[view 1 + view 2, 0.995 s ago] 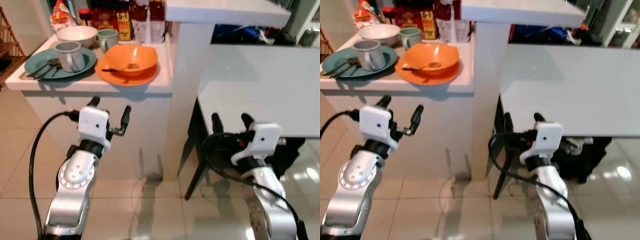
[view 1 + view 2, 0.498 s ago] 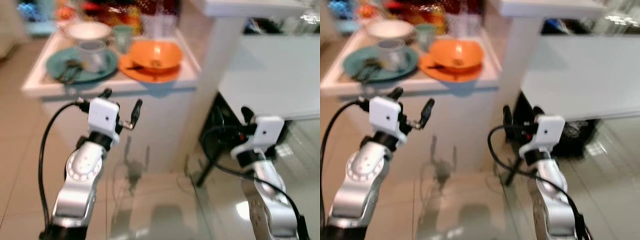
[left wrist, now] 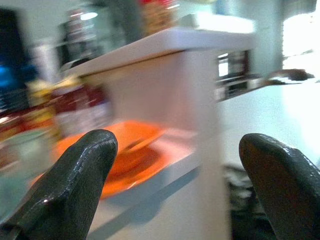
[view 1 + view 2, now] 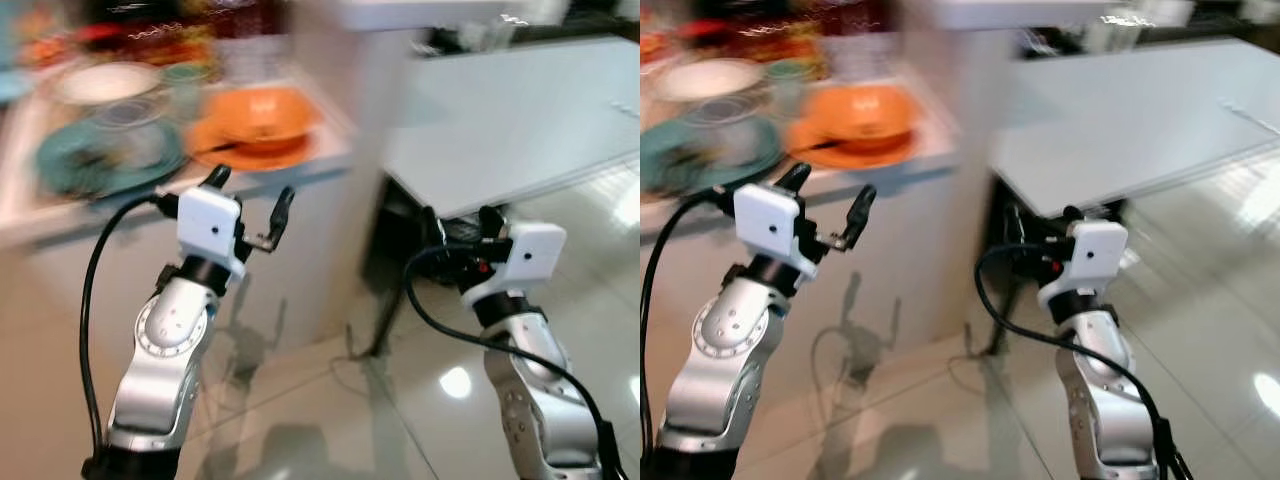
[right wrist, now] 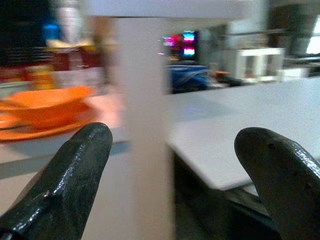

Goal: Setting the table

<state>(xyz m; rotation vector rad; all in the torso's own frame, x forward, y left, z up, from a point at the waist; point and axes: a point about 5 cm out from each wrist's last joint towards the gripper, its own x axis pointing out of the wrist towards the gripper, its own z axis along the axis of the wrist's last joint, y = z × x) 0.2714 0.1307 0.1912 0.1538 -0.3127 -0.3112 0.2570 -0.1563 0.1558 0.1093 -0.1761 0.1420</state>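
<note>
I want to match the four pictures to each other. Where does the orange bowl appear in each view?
Left eye view: orange bowl upper left of centre, on the counter.
Right eye view: upper left, on its orange plate.
Left wrist view: between the left gripper's open fingers, lower left.
Right wrist view: far left, above the right gripper's finger.
Shared landmark: the white pillar beside it.

A white counter (image 4: 330, 160) stands beside a white square pillar (image 4: 950, 120). To its right is a pale grey table (image 4: 500, 130). The glossy tiled floor (image 4: 1230, 320) reflects bright light.
</note>
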